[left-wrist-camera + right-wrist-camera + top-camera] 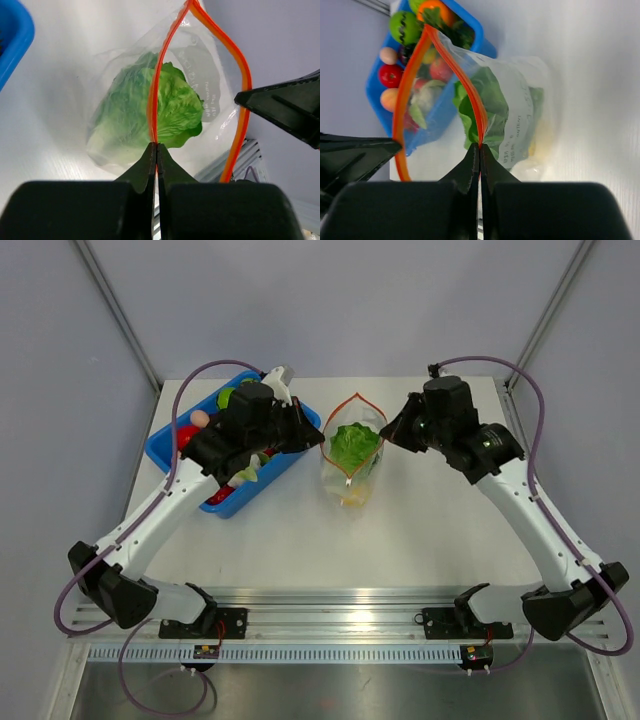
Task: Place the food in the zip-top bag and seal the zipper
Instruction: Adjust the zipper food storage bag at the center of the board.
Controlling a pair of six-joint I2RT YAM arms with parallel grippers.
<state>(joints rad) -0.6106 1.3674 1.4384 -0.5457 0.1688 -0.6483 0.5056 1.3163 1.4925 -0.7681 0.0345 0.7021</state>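
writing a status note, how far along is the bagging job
Done: the lettuce is inside the zip-top bag. In hand: the left gripper and right gripper each pinch one side of the zipper, mouth spread open. Left: more food sits in the blue bin, and the zipper is unsealed.

Nothing here could really be read. The only lettering I found was a few lines of small grey print (209,97) on the clear wall of the zip-top bag (115,65). It showed in both wrist views, but was too fine and crinkled to make out a single word.
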